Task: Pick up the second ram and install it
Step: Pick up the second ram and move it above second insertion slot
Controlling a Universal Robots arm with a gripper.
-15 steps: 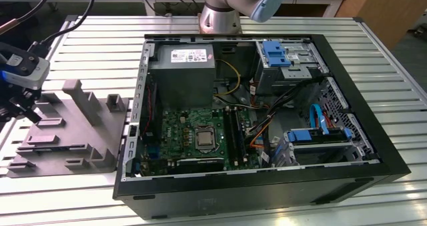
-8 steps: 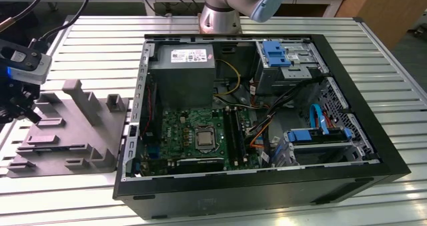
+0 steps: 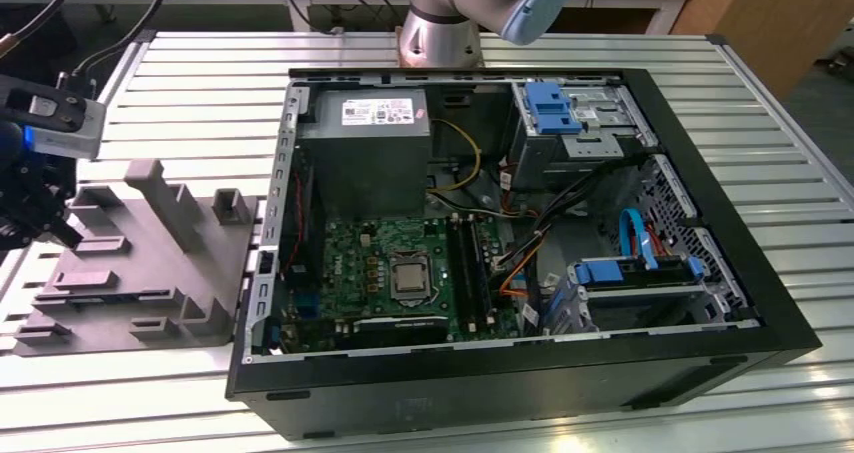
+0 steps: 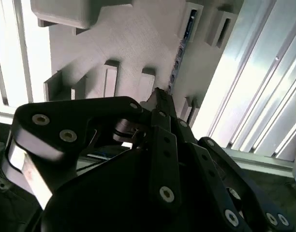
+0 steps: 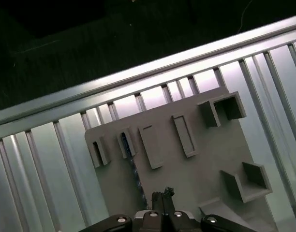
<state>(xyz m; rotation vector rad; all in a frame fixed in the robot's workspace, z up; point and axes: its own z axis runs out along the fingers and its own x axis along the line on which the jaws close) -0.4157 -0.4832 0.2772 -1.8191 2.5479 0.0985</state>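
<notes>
Underneath, ribbed aluminium bench (image 3: 747,83), long parallel slats, dark area past its edge. Open black computer case (image 3: 721,358) lying on side; inside: green motherboard (image 3: 350,263), grey metal power supply (image 3: 367,148), blue plastic drive brackets (image 3: 551,108), loose cables. At exterior view's left of case, matte grey fixture block (image 3: 147,273) with rectangular pockets and raised ribs. Second ram (image 5: 133,169), thin dark stick, stands on edge in narrow fixture slot. Jaws clenched, empty, tips just beside one end of ram.

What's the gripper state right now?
Gripper: closed, nothing between the fingertips, above the gray fixture; the second ram sits on edge in the fixture, close by.
</notes>
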